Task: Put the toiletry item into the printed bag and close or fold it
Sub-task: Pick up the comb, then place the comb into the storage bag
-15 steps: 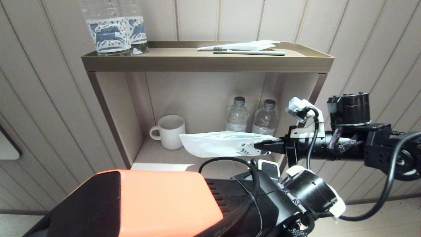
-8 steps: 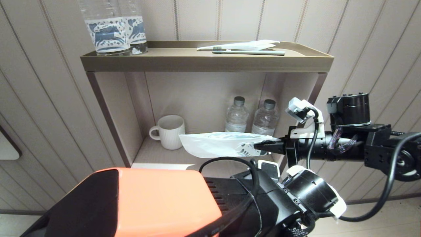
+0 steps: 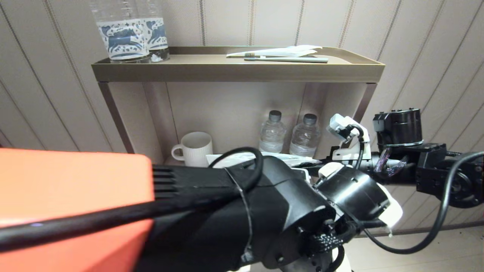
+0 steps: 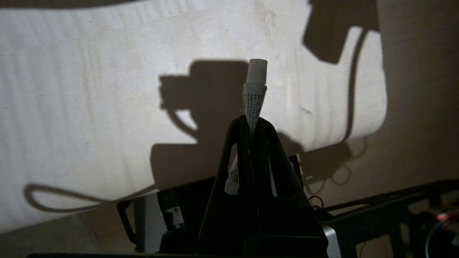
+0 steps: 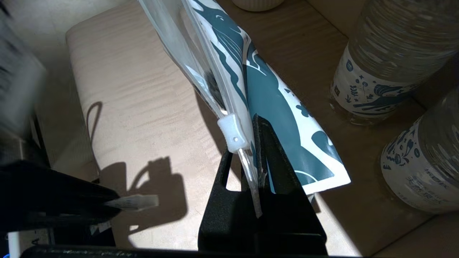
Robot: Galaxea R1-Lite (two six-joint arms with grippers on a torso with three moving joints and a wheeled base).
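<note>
The left claw is shut on a small white capped tube, which sticks out straight past the fingertips. The right claw is clamped on the zip end of the bag, just beside the slider. The bag's long axis runs away from that claw over the lower shelf. The tube's cap is near the right claw on the bag's clear side. It probably has to travel along the zip edge to the mouth, and I cannot tell how far that is open.

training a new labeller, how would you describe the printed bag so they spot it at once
Find the open shelf unit and its lower compartment. There the right gripper pinches a flat translucent white plastic pouch printed with teal shapes. It alone hangs in mid-air beside the water bottles, with a white zip slider.
</note>
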